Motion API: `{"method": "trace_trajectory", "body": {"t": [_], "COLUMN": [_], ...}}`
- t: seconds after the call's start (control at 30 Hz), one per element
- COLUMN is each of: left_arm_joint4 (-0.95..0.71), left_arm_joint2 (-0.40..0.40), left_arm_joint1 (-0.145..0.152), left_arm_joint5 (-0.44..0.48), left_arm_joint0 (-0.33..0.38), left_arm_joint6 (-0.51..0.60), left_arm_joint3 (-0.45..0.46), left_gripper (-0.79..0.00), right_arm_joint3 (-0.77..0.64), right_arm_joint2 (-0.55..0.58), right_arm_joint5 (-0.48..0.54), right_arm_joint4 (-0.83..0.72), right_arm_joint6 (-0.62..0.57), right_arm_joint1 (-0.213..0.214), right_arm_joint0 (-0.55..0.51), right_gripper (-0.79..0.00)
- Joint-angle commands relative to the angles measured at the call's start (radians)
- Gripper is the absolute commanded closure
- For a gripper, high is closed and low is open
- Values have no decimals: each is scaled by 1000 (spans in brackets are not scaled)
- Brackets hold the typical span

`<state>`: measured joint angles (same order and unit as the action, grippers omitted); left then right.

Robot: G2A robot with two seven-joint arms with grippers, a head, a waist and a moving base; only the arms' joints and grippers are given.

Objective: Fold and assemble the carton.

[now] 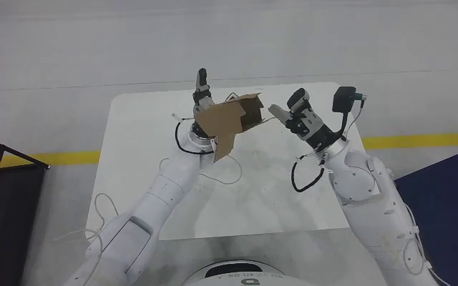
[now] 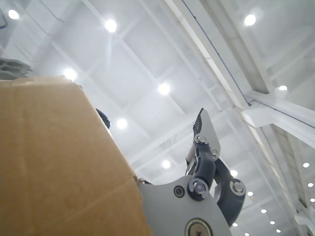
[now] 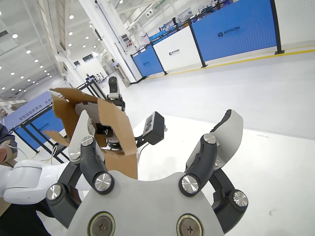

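The brown carton (image 1: 229,123) is partly folded, with loose flaps, and hangs above the far half of the white table (image 1: 250,200). It sits over my left gripper (image 1: 203,91), whose fingers point upward. In the left wrist view a carton panel (image 2: 49,160) covers one finger, while the other finger (image 2: 205,128) stands free with a wide gap beside it. The right wrist view shows the carton (image 3: 115,124) wrapped around that gripper, with one finger (image 3: 113,84) sticking out above it. My right gripper (image 1: 286,105) is just right of the carton, open and empty (image 3: 155,121).
A thin white cable (image 1: 222,175) lies on the table under the carton. The near half of the table is bare. A black frame (image 1: 14,186) stands on the floor to the left. A yellow floor line (image 1: 64,157) runs under the table.
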<state>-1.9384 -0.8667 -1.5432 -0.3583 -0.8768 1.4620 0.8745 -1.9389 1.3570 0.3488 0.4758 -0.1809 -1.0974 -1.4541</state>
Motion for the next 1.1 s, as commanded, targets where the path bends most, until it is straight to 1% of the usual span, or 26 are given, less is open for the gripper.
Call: {"method": "trace_trajectory", "body": {"t": [0.0,0.07,0.17,0.27,0.33,0.4,0.43,0.57,0.63,0.77,0.9,1.07], "left_arm_joint4": [-105,-196,-293,-289,-288,-280,-279,-271,-271,-276,-277,-264], "left_arm_joint2": [-5,-11,-26,-29,-28,-26,-26,-26,-27,-32,-44,-63], "left_arm_joint1": [-5,-11,-17,-24,-30,-36,-40,-52,-58,-69,-76,-80], "left_arm_joint5": [-47,-92,-149,-169,-174,-174,-175,-177,-180,-191,-200,-203], "left_arm_joint0": [-15,-29,-42,-39,-37,-33,-31,-18,-13,-11,-12,-16], "left_arm_joint6": [-47,-92,-149,-169,-174,-174,-175,-178,-180,-191,-200,-203], "left_arm_joint3": [41,70,86,64,52,40,33,3,-7,-15,-16,-8], "left_gripper": [-683,-690,-690,-640,-625,-613,-606,-542,-474,-388,-388,-391], "right_arm_joint3": [0,0,0,0,2,10,9,19,25,43,54,60], "right_arm_joint2": [0,0,0,0,1,-3,-13,-37,-46,-61,-70,-81], "right_arm_joint5": [0,0,0,0,-4,-51,-70,-92,-96,-97,-128,-193], "right_arm_joint4": [0,0,0,0,7,93,110,108,101,72,81,101], "right_arm_joint6": [0,0,0,0,-2,-29,-36,-30,-25,-6,10,12], "right_arm_joint1": [0,0,0,0,0,1,0,-6,-9,-16,-22,-29], "right_arm_joint0": [0,0,0,0,-1,0,2,22,38,73,98,114], "right_gripper": [-785,-785,-785,-785,-785,-785,-785,-785,-785,-785,-785,-785]}}
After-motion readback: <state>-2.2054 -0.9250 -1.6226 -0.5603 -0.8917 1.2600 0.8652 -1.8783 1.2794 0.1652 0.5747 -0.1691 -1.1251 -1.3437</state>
